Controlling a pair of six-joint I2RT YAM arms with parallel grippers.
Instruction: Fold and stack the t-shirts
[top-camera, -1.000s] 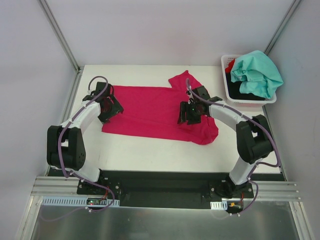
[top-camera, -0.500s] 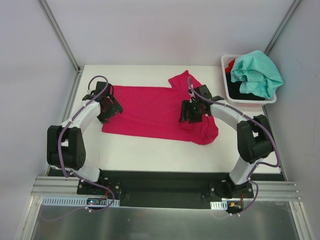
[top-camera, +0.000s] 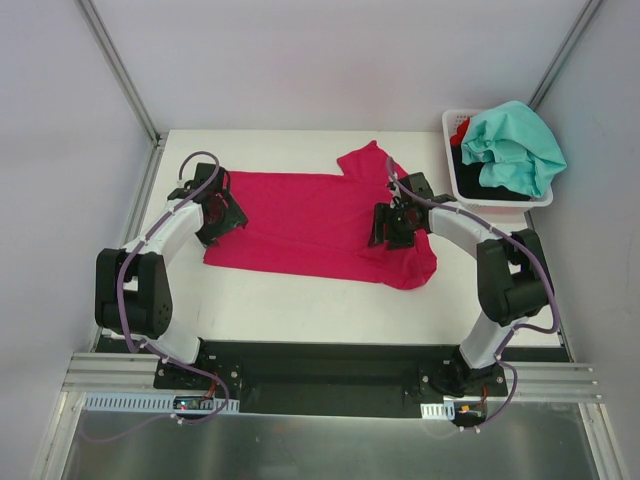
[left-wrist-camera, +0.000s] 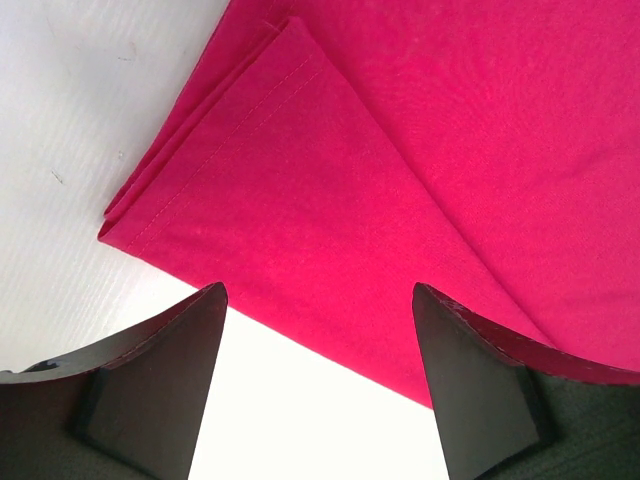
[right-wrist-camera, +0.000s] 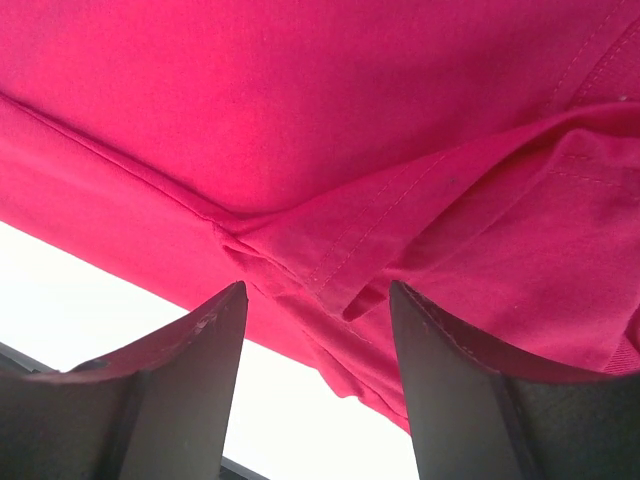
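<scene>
The left fingers (left-wrist-camera: 150, 385) stand spread apart with nothing gripped between them. Ahead of them lies the pink t-shirt (left-wrist-camera: 400, 150), spread flat on the white surface (left-wrist-camera: 60, 120). Its doubled, stitched corner sits just beyond the left-hand finger, and its straight edge runs slantwise across the gap between the two fingers. Bare surface shows in the gap on the near side of that edge. Whether the tips touch the cloth cannot be told.

The right fingers (right-wrist-camera: 170, 390) are spread apart too and grasp nothing. Directly ahead of their gap a hemmed flap of the same shirt (right-wrist-camera: 300, 100) is folded over and creased, with more rumpled cloth off to the right-hand finger's side. A strip of surface shows below the shirt's edge beside the left-hand finger.

From above, the shirt (top-camera: 300, 215) lies between the two pairs of fingers — smooth toward the left pair (top-camera: 222, 212), bunched under and beyond the right pair (top-camera: 392, 226). Well beyond the right fingers, at the far corner, a white basket (top-camera: 449, 160) holds a teal t-shirt (top-camera: 510, 145) heaped over a black garment (top-camera: 480, 183) and a bit of red cloth (top-camera: 461, 129).
</scene>
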